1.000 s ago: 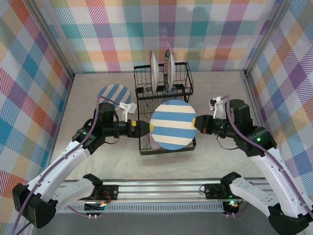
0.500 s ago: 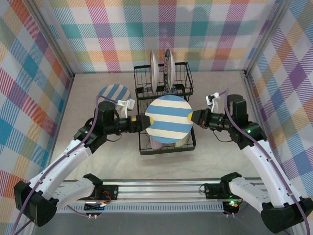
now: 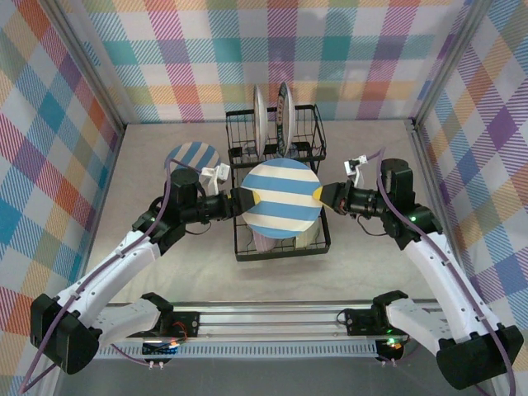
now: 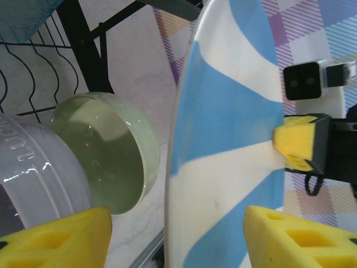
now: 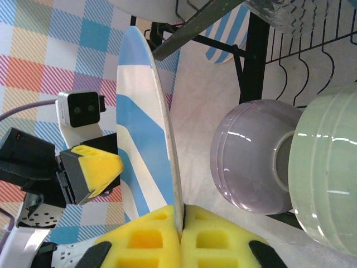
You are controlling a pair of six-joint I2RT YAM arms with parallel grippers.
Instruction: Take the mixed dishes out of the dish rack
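The black wire dish rack (image 3: 307,136) stands against the far wall. A striped plate (image 3: 280,210) hangs above its lower tier, over the lavender bowl (image 5: 251,162) and green bowl (image 4: 103,159). The right gripper (image 3: 324,197) pinches its rim; the left gripper (image 3: 244,200) straddles the opposite edge, jaws spread.

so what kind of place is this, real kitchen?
Looks like a robot test cell, not a kitchen: plaid-print walls box in the table, an aluminium rail runs along the near edge, and the dish rack and striped plate look like props.
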